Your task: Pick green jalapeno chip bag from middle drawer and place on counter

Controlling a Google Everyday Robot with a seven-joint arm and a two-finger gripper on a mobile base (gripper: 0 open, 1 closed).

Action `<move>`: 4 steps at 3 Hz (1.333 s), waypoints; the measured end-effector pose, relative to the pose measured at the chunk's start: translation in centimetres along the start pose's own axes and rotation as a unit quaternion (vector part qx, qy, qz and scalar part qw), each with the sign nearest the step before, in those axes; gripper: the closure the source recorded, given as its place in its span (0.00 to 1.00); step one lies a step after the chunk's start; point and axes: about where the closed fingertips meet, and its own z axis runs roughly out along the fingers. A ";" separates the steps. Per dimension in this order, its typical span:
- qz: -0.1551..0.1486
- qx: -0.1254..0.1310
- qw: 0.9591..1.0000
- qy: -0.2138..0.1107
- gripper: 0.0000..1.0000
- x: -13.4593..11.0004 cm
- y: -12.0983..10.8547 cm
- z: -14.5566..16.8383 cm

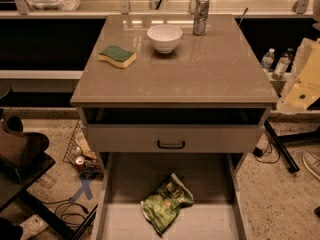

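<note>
Lying crumpled on the pale floor of the open middle drawer [122,224], the green jalapeno chip bag [165,202] sits below a closed drawer front [125,138] with a black handle. On the glossy counter [200,79], a white bowl [164,38] and a can [201,15] stand near the far edge, and a sponge [117,56] lies by the left edge. The gripper [301,91] hangs beyond the counter's right edge; I cannot tell whether it is open or closed. Speckled flooring [280,199] surrounds the cabinet.

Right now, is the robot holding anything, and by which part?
Nothing seems held. The green jalapeno chip bag lies untouched in the middle drawer; the gripper is at the picture's right edge, well away from it.
</note>
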 end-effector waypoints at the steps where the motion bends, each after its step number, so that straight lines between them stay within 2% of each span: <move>1: -0.002 0.009 1.000 -0.003 0.00 -0.6 0.2 -0.4; 2: 0.017 0.024 0.999 -0.013 0.00 -1.9 1.8 0.6; 3: 0.051 0.015 0.998 -0.036 0.00 -2.9 4.6 6.0; 4: 0.084 -0.026 0.994 -0.062 0.00 -2.8 8.0 14.4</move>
